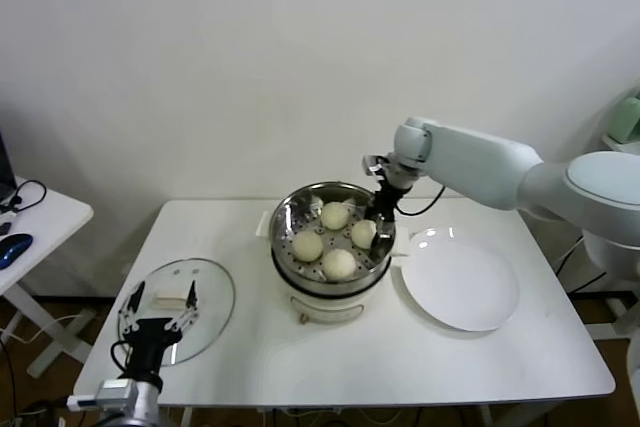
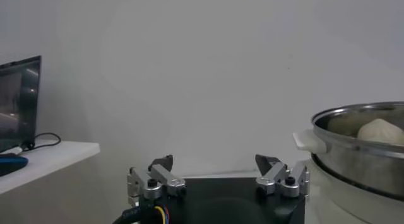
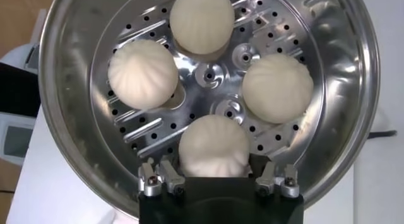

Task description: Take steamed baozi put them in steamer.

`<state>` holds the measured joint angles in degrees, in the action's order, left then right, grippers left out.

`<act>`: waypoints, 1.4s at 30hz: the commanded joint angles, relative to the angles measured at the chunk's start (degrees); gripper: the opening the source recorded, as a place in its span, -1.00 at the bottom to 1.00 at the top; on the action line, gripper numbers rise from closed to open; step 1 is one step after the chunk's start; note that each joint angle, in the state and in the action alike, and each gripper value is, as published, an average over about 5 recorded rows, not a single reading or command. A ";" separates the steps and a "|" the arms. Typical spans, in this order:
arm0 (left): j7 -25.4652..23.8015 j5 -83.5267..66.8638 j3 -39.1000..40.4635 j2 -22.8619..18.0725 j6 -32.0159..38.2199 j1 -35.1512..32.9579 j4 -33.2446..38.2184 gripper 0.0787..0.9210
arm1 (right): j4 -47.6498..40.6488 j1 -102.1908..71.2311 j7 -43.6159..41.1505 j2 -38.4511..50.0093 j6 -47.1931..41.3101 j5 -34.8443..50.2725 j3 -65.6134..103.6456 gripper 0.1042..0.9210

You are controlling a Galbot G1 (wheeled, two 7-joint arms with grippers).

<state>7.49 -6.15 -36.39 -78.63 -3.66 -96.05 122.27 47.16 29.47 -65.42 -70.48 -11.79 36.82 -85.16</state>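
The right gripper [image 3: 213,180] reaches into the steamer [image 1: 284,219], its jaws parted on either side of one steamed baozi [image 3: 213,146]; whether they grip it or merely flank it cannot be told. That bun is smooth, round and cream-white, resting on the perforated tray beside three others alike [image 3: 142,74] [image 3: 202,20] [image 3: 277,87], all four ringed around the tray's centre. The steamer is shiny steel on a white base, mid-tabletop [image 1: 400,367], with a white plate [image 1: 462,285] just beside it. The left gripper [image 1: 159,300], jaws open and empty, hangs idle over the glass lid [image 1: 210,297].
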 commanded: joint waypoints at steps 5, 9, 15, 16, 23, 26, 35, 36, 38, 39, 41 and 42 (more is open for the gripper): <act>0.01 0.12 0.06 0.11 0.00 0.21 -0.17 0.77 | 0.37 1.32 -0.21 -0.10 0.18 1.97 0.89 0.75; -0.01 0.15 0.01 0.18 0.07 0.26 -0.30 0.77 | 3.29 3.75 -0.35 0.82 0.18 4.84 0.87 0.76; -0.01 -0.01 -0.31 0.62 0.05 0.40 -0.43 0.77 | 8.75 7.48 1.89 4.62 1.39 6.06 3.63 0.76; -0.02 -0.03 -0.36 0.70 0.02 0.42 -0.42 0.77 | 9.23 7.51 2.50 5.42 2.09 4.69 4.87 0.76; 0.06 0.07 -1.08 0.73 0.02 0.90 -1.09 0.77 | 12.02 2.59 11.55 11.83 2.26 -1.86 19.84 0.76; 0.01 0.06 -1.47 0.44 -0.33 0.97 -0.65 0.77 | 15.08 0.88 15.89 14.74 2.15 -2.37 22.77 0.76; 0.21 -0.78 -2.74 0.01 -1.20 1.30 0.96 0.77 | 23.51 -11.18 25.80 22.37 0.85 -4.36 36.65 0.76; 0.15 -0.80 -2.85 -0.03 -1.20 1.25 1.03 0.77 | 23.95 -13.27 26.55 23.10 1.09 -5.00 38.86 0.76; 0.01 -0.84 -3.11 -0.11 -1.14 1.05 1.14 0.77 | 24.98 -17.91 28.13 24.44 1.68 -5.93 43.67 0.76; -0.07 -0.88 -3.23 -0.15 -1.04 0.96 1.13 0.77 | 25.65 -20.26 29.07 25.10 1.97 -6.26 46.17 0.76; -0.48 -1.18 -3.58 -0.19 -0.62 0.82 0.94 0.77 | 27.15 -25.35 31.12 26.21 2.69 -7.32 51.42 0.76; -0.74 -1.51 -3.83 -0.18 -0.35 0.86 0.79 0.77 | 27.81 -27.71 32.16 26.57 3.10 -7.98 53.84 0.76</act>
<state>7.41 -6.82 -39.44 -78.68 -4.50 -95.14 122.80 66.75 22.12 -44.84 -51.95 -10.20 33.48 -55.71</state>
